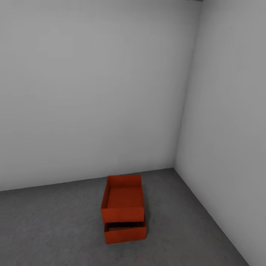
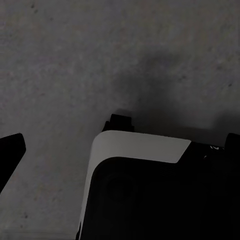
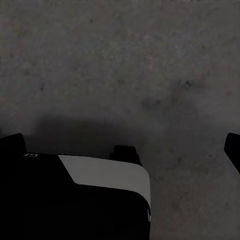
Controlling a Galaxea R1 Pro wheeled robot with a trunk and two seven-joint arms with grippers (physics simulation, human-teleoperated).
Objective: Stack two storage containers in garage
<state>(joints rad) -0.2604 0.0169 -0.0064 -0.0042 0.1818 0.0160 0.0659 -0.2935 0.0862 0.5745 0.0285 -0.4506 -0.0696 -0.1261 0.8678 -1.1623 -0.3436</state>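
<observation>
Two thin-walled orange boxes (image 1: 123, 207) sat stacked, top one offset, on rough grey concrete floor (image 1: 44, 229) near the wall corner. Both tools' fingers (image 2: 10, 150) (image 3: 232, 147) looked spread apart over bare floor.

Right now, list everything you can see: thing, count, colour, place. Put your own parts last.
storage containers: two, orange-red, stacked near the room's corner; upper container sits on the lower container, shifted toward the back wall so the lower one's front edge sticks out.
floor: one, dark grey, rough, under the stack.
walls: two, pale grey, bare; back wall and right-hand wall meet in a corner behind the stack.
robot base: black and white body part below each arm, over the floor, in the left wrist view and the right wrist view.
gripper fingers: dark tips at the frame edges, left, right; spread wide, holding nothing.
</observation>
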